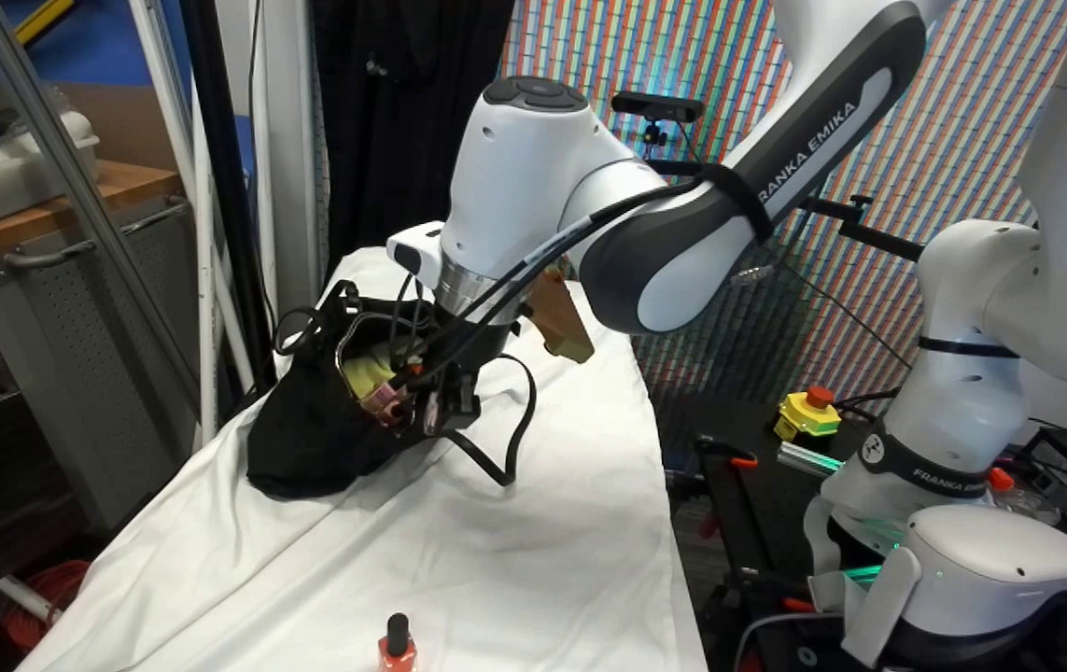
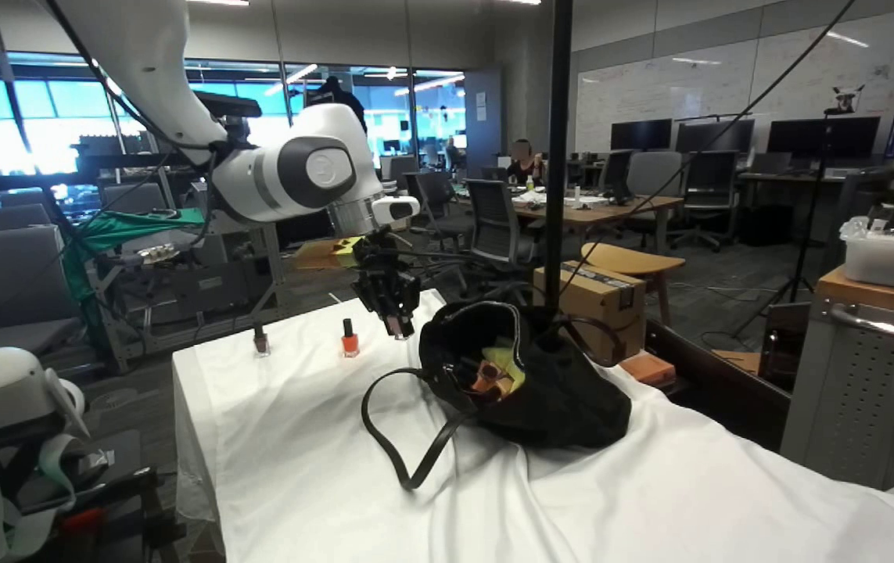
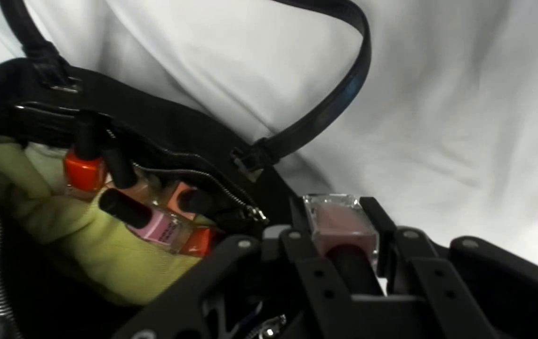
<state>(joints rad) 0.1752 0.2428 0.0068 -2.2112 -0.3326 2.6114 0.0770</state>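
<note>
My gripper (image 3: 338, 213) is shut on a clear square bottle of pink nail polish (image 3: 344, 228), its black cap pointing back toward the palm in the wrist view. An open black bag (image 2: 564, 399) lies on a white cloth, with the gripper (image 2: 393, 306) just above and beside its mouth. Inside the bag are a yellow-green cloth (image 3: 123, 263) and several polish bottles, among them a red-orange one (image 3: 84, 173) and a pink one with a label (image 3: 160, 228). In an exterior view, the held bottle (image 2: 398, 327) hangs above the table, apart from the bag.
A red-orange bottle (image 2: 350, 345) and a darker bottle (image 2: 261, 342) stand upright on the white-covered table (image 2: 298, 438). The bag's strap (image 2: 407, 469) loops out over the cloth. A second robot arm (image 1: 953, 401) stands beside the table. A cardboard box (image 2: 603, 309) sits beyond the bag.
</note>
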